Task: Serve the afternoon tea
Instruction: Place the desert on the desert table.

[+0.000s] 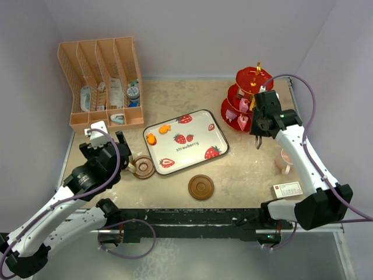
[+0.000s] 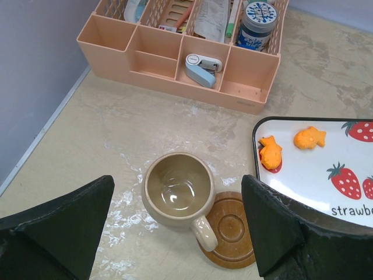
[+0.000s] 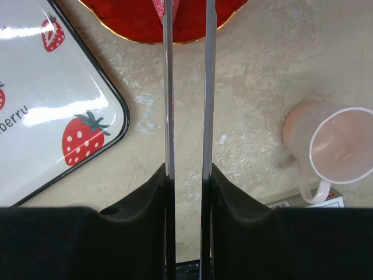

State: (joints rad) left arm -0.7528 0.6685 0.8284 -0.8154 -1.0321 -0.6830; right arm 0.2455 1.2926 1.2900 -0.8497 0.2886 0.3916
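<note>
- Left arm: white tubular links, black joint housings.
- Right arm: the same white-and-black build.
- Left purple cable and right purple cable: thin, smooth, loose.
- Left end effector: broad matte-black fingers.

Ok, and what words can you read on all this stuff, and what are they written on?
"strawberry": printed on the white tray, among the strawberry pictures.
White card near the right arm: it has print and a red mark, too small to read.
Jar lid in the peach rack: blue writing, too blurred to read.
Packets in the rack: print too small to read.
</note>
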